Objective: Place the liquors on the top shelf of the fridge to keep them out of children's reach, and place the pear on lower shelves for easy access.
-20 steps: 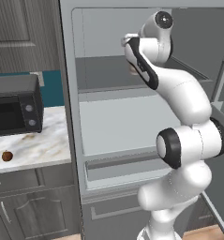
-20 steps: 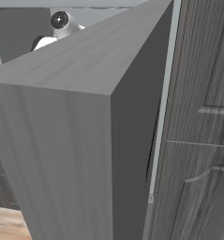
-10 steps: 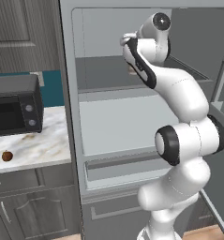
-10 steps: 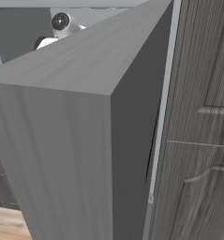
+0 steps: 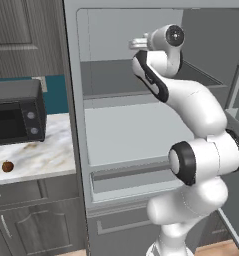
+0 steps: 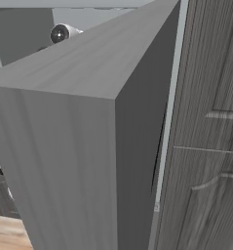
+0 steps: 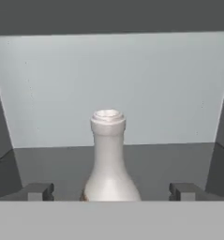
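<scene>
Hand view: pale bottle [image 7: 108, 161], label unreadable

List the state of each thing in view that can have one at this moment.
Tall grey fridge: door open.
Pale slim-necked liquor bottle: upright on the dark grey top shelf, between the fingertips, untouched.
Two-finger gripper: open, fingertips clear of the bottle.
Small brown-orange pear: lying on the marble counter.
Black microwave: door closed.

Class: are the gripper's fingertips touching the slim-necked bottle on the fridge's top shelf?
Apart. In the hand view the fingertips stand wide on either side of the bottle, with bare dark top shelf showing between each tip and it.
</scene>
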Robot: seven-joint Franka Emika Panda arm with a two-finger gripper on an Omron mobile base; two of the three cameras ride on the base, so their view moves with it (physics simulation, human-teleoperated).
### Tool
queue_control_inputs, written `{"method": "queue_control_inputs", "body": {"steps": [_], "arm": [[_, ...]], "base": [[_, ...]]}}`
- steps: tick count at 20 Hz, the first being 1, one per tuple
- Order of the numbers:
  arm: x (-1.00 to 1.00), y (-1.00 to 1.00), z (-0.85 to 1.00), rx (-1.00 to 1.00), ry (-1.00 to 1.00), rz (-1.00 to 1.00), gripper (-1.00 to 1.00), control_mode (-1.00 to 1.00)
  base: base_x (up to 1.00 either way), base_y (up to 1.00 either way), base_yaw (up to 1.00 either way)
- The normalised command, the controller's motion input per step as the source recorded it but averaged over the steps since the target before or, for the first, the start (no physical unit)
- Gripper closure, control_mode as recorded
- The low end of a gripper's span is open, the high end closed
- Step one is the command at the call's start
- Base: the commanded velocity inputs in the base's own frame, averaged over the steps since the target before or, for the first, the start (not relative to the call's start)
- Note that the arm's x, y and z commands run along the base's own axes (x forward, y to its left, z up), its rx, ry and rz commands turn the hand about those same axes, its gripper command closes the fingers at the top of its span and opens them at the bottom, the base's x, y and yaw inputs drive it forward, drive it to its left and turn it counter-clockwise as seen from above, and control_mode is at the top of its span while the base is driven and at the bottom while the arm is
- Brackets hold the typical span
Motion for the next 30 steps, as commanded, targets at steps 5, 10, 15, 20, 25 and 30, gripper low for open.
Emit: {"method": "queue_control_inputs", "body": {"steps": [5, 10, 15, 20, 25, 30], "arm": [[-0.65, 0.0, 0.0, -0.01, -0.03, 0.0, -1.0, -1.0], [-0.91, 0.0, 0.05, 0.0, 0.0, 0.0, -1.0, -1.0], [-1.0, 0.0, 0.0, -0.05, 0.07, 0.0, -1.0, -1.0], [-0.79, 0.01, -0.05, -0.1, 0.21, 0.0, -1.0, -1.0], [-0.55, 0.04, -0.2, -0.11, 0.19, 0.0, -1.0, -1.0], [-0.4, 0.02, -0.31, -0.1, 0.15, 0.0, -1.0, -1.0]], "base": [[0.0, 0.0, 0.0], [0.0, 0.0, 0.0], [0.0, 0.0, 0.0], [0.0, 0.0, 0.0], [0.0, 0.0, 0.0], [0.0, 0.0, 0.0]]}}
